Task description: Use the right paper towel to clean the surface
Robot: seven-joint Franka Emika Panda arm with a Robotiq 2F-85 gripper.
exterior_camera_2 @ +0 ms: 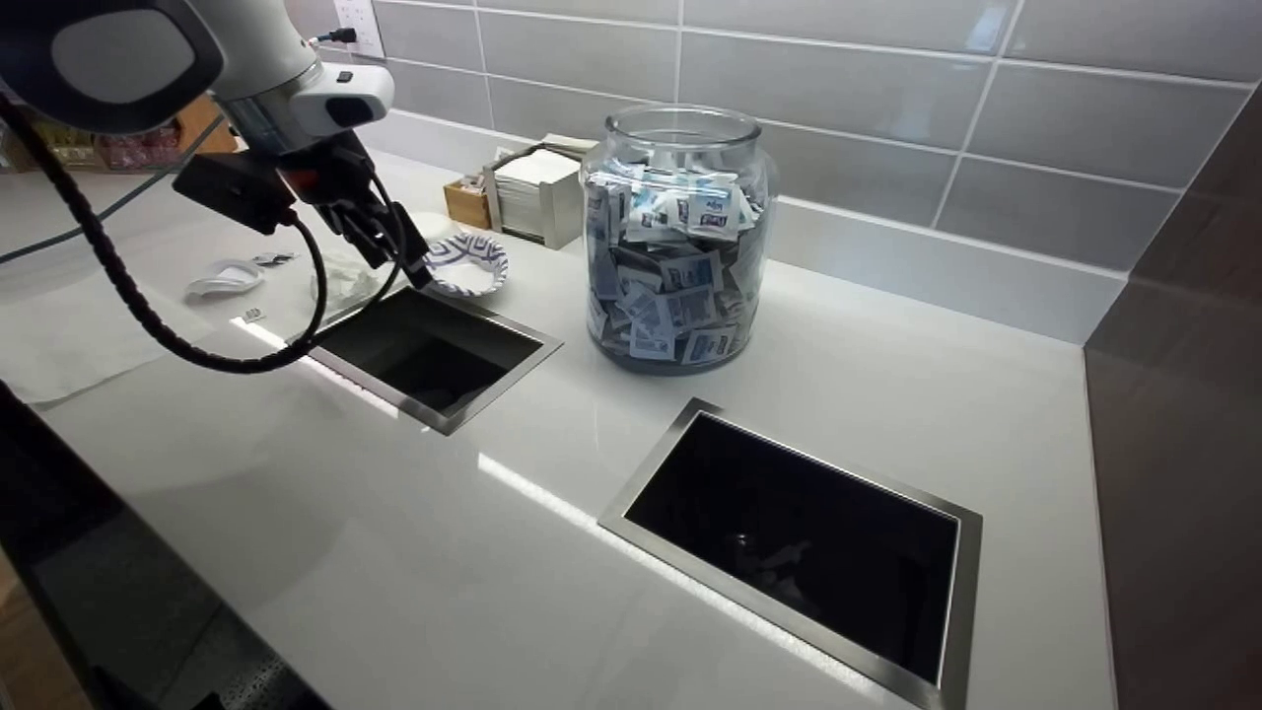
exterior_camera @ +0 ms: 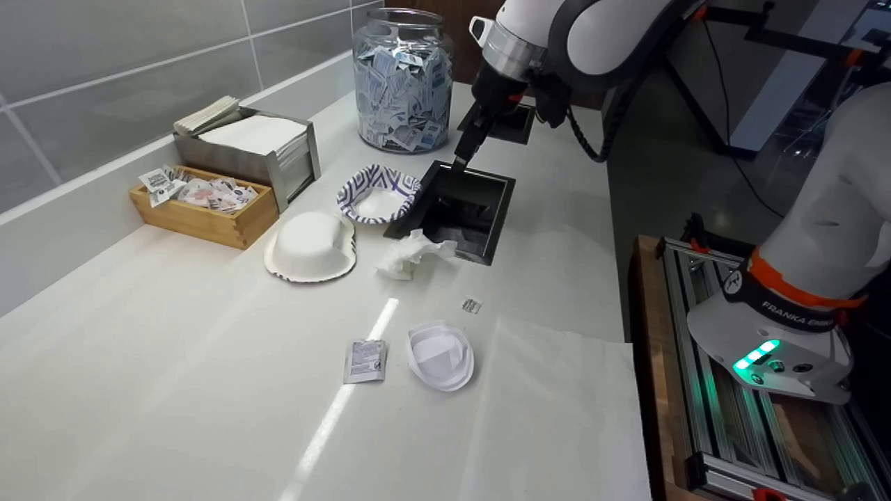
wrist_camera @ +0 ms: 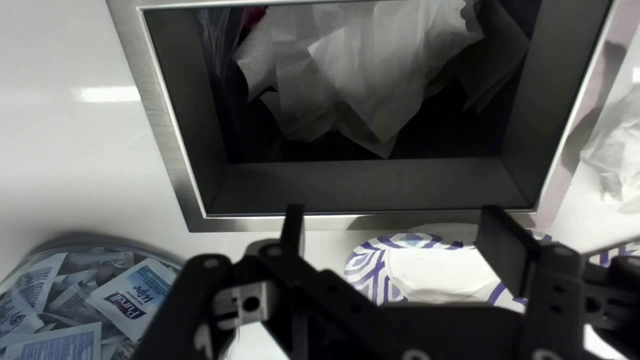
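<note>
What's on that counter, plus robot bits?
bin openings: two, black, in counter
glass jar of Purell wipes: one, clear, near wall
napkin holder with napkins: one, silver, near wall
wooden box of sachets: one, brown, beside holder
patterned bowl: one, purple-white, by one opening
overturned bowl: one, white, beside patterned bowl
crumpled paper towel: one, white, by same opening
paper sheet: one, white, counter edge
round item: one, white, beside packet
packet: one, grey, beside round item
printed scrap: one, whitish, near sheet
robot arm: one, mostly white, overhead
gripper: one, black, by same opening
</note>
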